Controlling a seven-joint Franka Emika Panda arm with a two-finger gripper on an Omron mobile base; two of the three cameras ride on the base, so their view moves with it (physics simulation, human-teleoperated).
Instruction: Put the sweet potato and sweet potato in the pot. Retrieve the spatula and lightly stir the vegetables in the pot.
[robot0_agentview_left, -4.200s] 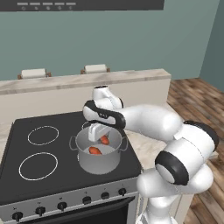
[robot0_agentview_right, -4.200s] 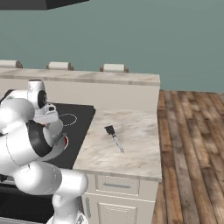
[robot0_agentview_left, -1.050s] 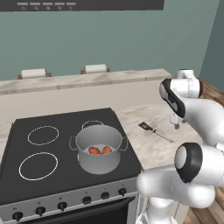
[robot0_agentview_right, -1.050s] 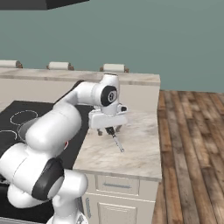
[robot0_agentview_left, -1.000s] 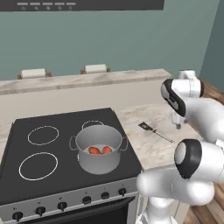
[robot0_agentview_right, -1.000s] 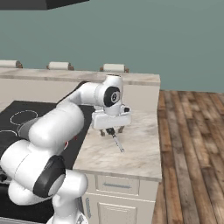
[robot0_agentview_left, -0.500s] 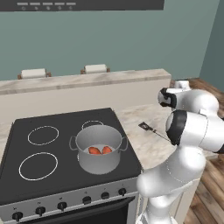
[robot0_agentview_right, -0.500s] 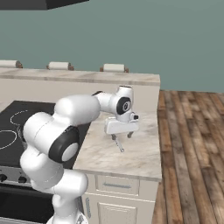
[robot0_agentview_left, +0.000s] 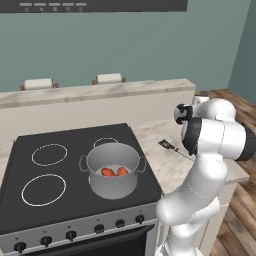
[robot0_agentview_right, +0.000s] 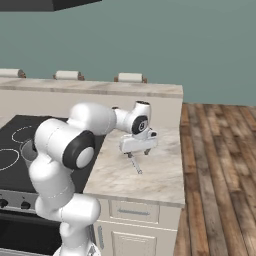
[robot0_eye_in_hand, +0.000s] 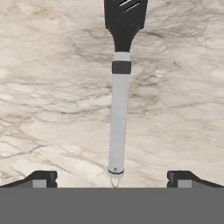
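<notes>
The grey pot (robot0_agentview_left: 114, 186) stands on the front right of the stove, and both orange-red sweet potatoes (robot0_agentview_left: 107, 172) (robot0_agentview_left: 122, 171) lie inside it. To its right, the spatula (robot0_agentview_left: 176, 150) lies flat on the marble counter, its black head toward the stove. My gripper (robot0_agentview_right: 136, 153) hangs open just above the spatula (robot0_agentview_right: 135, 165), pointing down. In the hand view the grey handle (robot0_eye_in_hand: 119, 113) runs up the middle to the slotted black head (robot0_eye_in_hand: 124, 17). My gripper (robot0_eye_in_hand: 111, 178) straddles the handle's end, with one fingertip (robot0_eye_in_hand: 41, 178) on each side and apart from it.
The black stove top (robot0_agentview_left: 45, 165) has several burner rings left of the pot. A raised marble ledge (robot0_agentview_left: 100, 90) carries three white rolls (robot0_agentview_left: 38, 83) behind the counter. The counter (robot0_agentview_right: 155, 175) ends at the right, above wooden floor (robot0_agentview_right: 220, 165).
The arm left the pot, swung right over the counter and came down over the spatula's handle. Jaws stayed open. The pot and spatula have not moved; one tuber has come down to the pot's bottom.
</notes>
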